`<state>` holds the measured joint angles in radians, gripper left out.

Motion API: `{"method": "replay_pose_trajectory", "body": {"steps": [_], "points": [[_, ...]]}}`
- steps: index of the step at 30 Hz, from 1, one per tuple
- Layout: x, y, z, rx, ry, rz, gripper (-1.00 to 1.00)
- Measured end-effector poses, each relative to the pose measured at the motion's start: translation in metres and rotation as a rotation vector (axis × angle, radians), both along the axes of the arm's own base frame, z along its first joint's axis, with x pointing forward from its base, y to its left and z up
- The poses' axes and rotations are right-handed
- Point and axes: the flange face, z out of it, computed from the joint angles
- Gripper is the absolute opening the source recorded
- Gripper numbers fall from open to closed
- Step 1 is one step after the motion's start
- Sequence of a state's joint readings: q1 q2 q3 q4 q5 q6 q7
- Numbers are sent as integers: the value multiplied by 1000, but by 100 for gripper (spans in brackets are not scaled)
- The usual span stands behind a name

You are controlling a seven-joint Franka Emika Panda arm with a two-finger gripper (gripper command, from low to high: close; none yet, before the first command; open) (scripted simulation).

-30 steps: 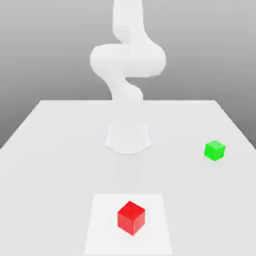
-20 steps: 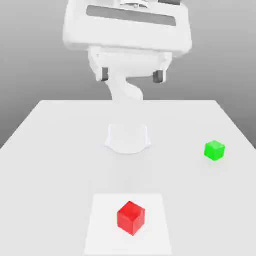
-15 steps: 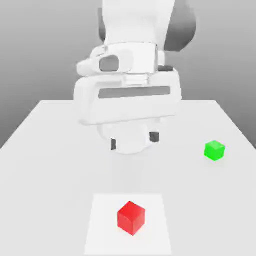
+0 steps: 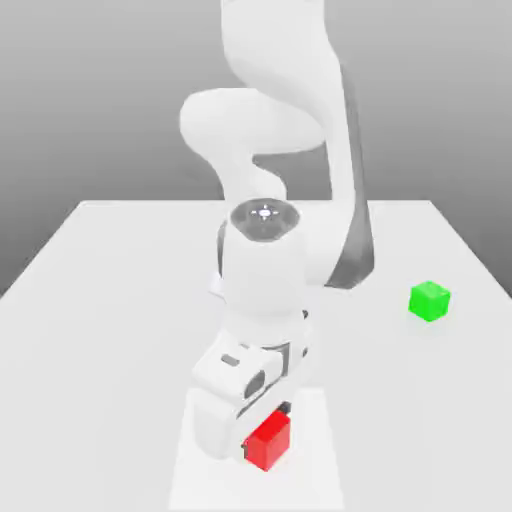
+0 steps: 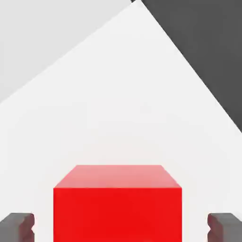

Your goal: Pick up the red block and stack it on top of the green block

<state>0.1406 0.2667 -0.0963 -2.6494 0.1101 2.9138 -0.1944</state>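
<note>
Red and smooth-faced, the red block (image 4: 268, 443) is seen resting flat on a paler square patch (image 4: 322, 485) of the white table (image 4: 120, 300). As a cube, it has no long axis to be made out. In the exterior view one upright edge is turned toward the camera, so two side faces are seen at an angle. In the hand view (image 5: 117, 212) the top face is met squarely, with one side face seen receding above it.

The gripper (image 4: 265, 432) is lowered over the red block, and its white hand covers the block's far side in the exterior view. The dark fingers (image 5: 18, 224) are placed one at each of two opposite sides of the red block and are still open around it, so that it is not yet gripped while sitting on the table. The gripper (image 5: 121, 227) is centred on the block.

The green block (image 4: 430, 300) is found well apart from the red block, farther back and toward the exterior view's right. The white arm (image 4: 262, 280) is seen rising directly behind the red block.
</note>
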Motion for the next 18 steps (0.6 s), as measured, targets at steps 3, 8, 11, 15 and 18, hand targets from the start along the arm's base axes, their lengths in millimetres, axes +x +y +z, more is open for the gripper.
{"method": "replay_pose_trajectory", "body": {"steps": [3, 8, 11, 15, 18], "points": [[-1, 0, -7, 0, 1, 0, -100], [0, 0, 31, 0, 2, 1, -100], [-5, 25, 55, 7, 2, 26, -100], [-37, 117, 67, 24, 7, 119, -100], [-72, 174, 73, 32, 12, 172, -100]]}}
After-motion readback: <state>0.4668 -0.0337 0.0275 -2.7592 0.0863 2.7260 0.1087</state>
